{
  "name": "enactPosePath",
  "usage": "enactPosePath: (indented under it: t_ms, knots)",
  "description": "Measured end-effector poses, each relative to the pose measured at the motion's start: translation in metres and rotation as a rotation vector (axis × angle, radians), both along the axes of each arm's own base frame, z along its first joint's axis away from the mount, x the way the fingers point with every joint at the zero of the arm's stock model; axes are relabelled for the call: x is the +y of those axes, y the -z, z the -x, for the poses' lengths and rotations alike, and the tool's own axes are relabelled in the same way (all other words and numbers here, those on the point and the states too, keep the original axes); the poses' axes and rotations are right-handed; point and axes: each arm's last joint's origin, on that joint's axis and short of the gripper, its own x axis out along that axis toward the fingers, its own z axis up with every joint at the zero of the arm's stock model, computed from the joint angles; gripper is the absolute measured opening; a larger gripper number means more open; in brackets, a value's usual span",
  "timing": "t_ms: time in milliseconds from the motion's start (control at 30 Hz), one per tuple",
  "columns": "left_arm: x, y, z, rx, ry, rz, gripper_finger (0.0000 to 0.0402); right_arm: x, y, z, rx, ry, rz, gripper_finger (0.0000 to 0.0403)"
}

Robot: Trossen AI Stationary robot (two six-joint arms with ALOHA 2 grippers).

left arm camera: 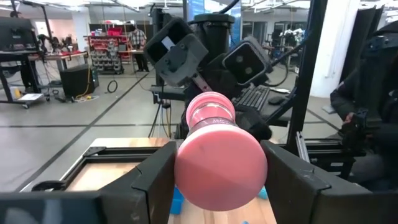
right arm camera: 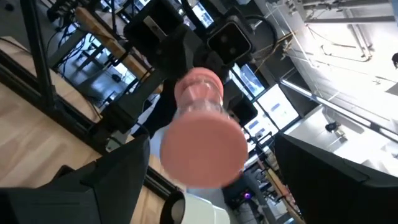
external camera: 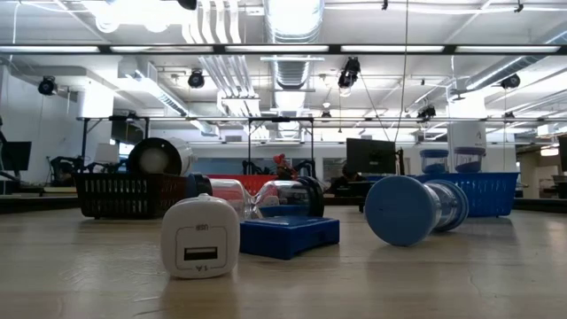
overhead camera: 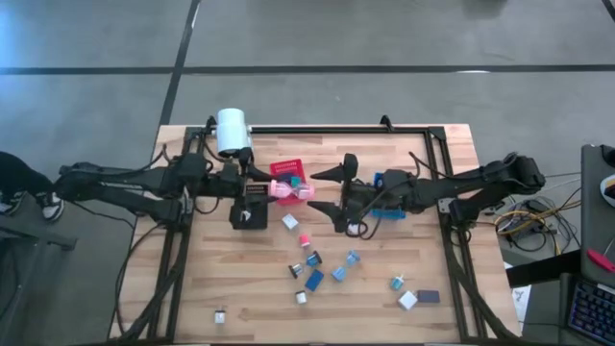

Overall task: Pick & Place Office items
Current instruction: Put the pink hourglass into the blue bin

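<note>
— Between the two arms, over the middle of the desk, what is that pink thing?

— A pink sand timer, lying level, its long axis running left to right, from one arm toward the other. The left tool is clamped on its left end; in the left wrist view the pink cap sits squeezed between both fingers.

— And the right tool?

— The right tool faces it from the right side with its fingers spread wide apart, one on the far side and one on the near side of the line the timer lies along. The timer's free end points straight into that gap but looks just short of it.

— So a handover?

— That's my reading. The right arm is the nearer free one, and it would only have to slide left along the timer's axis to close around the free cap.

— Where are the other office items?

— Most lie scattered on the near half of the desk: a white block, a blue block, a white charger just in front of the blue block. A red bin sits just behind the timer, and a white cylinder stands at the far left.
</note>
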Motion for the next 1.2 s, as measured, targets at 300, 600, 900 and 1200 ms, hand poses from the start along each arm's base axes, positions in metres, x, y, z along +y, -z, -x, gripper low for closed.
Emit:
enactPosePath:
  t_ms: [300,600,900,1200]
  knots:
    - [0.0075,-0.0005,-0.0010,-0.010,-0.014,0.005,0.0201,0.0004,0.0004,-0.0043,0.001,0.001,0.004,0.0328]
    - [0.0082,0.0008,-0.0024,-0.003,-0.015,0.006,0.0201,0.0003,0.0008,-0.0042,0.003,0.001,0.001,0.0288]
    - [0.0079,0.0010,-0.0023,-0.003,0.000,0.009,0.0201,-0.0005,0.0011,-0.0042,0.004,0.003,0.001,0.0246]
    - [0.0076,0.0012,-0.0023,-0.002,0.010,0.009,0.0201,-0.0018,0.0015,-0.0044,0.007,0.006,0.001,0.0220]
